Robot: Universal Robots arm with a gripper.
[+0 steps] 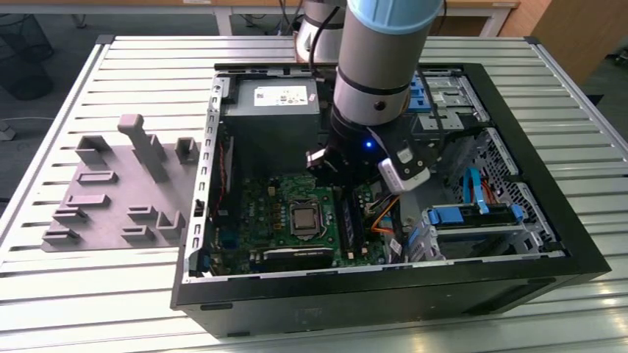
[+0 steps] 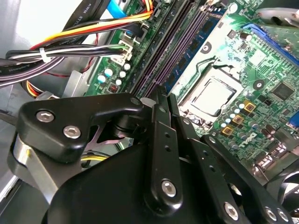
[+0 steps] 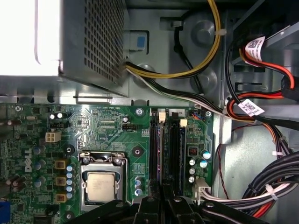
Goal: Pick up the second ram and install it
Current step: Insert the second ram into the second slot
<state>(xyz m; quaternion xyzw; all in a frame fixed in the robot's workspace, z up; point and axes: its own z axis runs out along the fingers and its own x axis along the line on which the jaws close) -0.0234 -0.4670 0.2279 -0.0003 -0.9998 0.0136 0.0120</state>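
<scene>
My gripper is low inside the open computer case, over the memory slots beside the processor socket. Its two black fingers are pressed close together, with the thin top edge of the second ram running out from between them along a black slot. In the second wrist view that purplish edge lies beside another, blue-green stick that sits in the slot nearer the socket. The fingertips hide the part of the stick under them. In the exterior view the gripper covers only the far end of the slots.
Bundled cables and red and yellow wires run close beside the slots. The power supply box stands behind the green board. A grey fixture plate with upright blocks lies on the slatted table, at the exterior view's left.
</scene>
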